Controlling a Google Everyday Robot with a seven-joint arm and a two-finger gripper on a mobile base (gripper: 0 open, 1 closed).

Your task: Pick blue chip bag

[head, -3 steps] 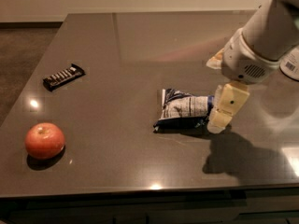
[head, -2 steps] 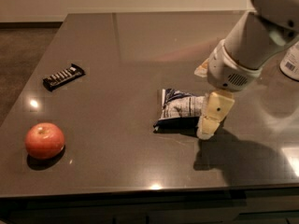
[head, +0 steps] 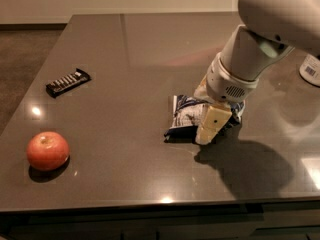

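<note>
Two fingers (head: 212, 126) of the gripper (head: 204, 115) stand spread, straddling the blue chip bag (head: 185, 116) on the table (head: 140, 49); apple (head: 47, 150) and candy bar (head: 67, 82) lie well apart.

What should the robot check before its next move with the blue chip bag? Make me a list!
1. Gripper at the bag: ok. It is down on the bag's right part.
2. Bag held tight: not yet.
3. Right thing picked, not the candy bar: ok. The bar lies far off to the left.
4. Apple out of the way: ok. It sits near the front left corner, apart from the bag.
5. Bag lifted off the table: not ok. It lies on the top.
6. White thing at the right edge clear of the arm: cannot tell.
</note>
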